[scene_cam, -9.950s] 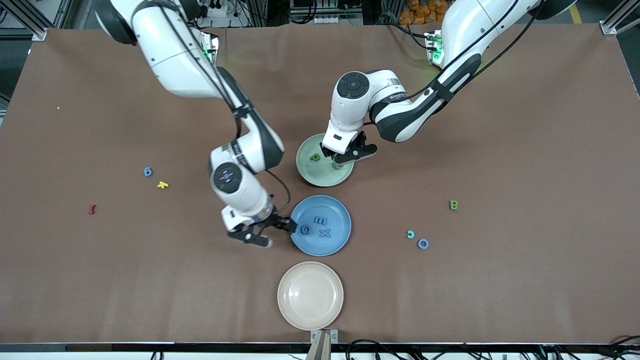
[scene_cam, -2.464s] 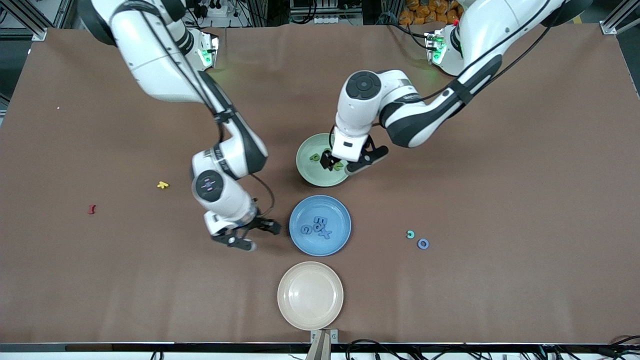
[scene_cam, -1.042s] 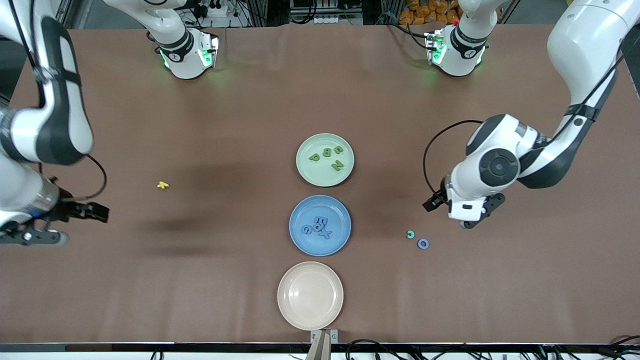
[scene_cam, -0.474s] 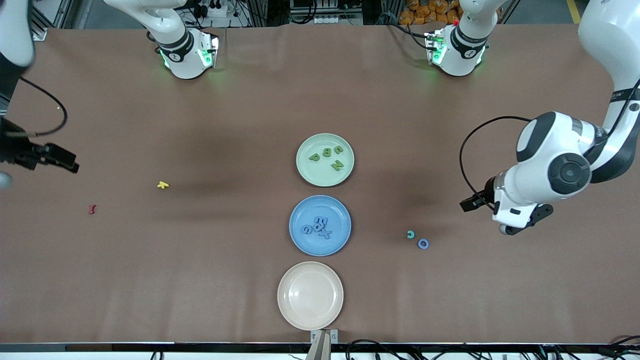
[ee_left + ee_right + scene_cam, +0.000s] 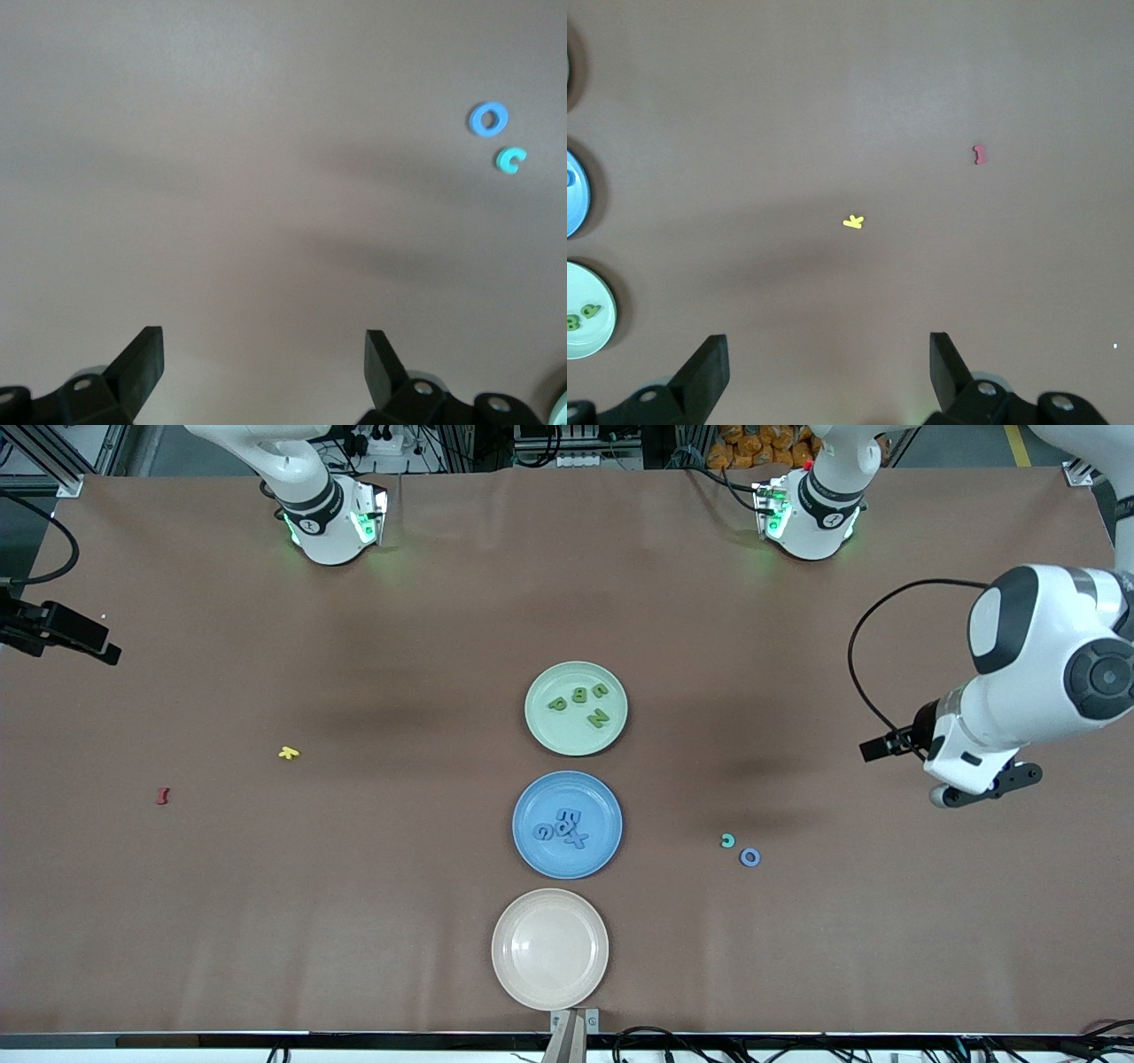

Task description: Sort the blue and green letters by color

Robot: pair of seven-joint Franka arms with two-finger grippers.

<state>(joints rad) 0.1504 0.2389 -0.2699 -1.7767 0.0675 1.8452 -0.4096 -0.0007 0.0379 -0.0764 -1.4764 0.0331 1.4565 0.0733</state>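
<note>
Several olive green letters [image 5: 580, 702] lie in the pale green plate [image 5: 538, 726]. Several blue letters [image 5: 563, 825] lie in the blue plate [image 5: 595, 852], which is nearer the front camera. A bluish O [image 5: 749, 856] and a teal c [image 5: 727, 840] rest on the bare table toward the left arm's end. My left gripper [image 5: 902, 775] hangs open and empty over the table near that end; its wrist view shows the O [image 5: 488, 119] and the c [image 5: 510, 159]. My right gripper [image 5: 53, 631] is open and empty over the right arm's end of the table.
An empty cream plate [image 5: 549, 950] sits nearest the front camera. A tiny yellow letter [image 5: 288, 753] and a tiny red letter [image 5: 162, 795] lie toward the right arm's end. The right wrist view shows the yellow letter [image 5: 852, 221] and the red letter [image 5: 980, 154].
Both arms have pulled back from the plates toward their own ends of the table and kept moving outward over the last second. Both grippers are now open and empty; a green B and a blue b have moved from the table into the plates.
</note>
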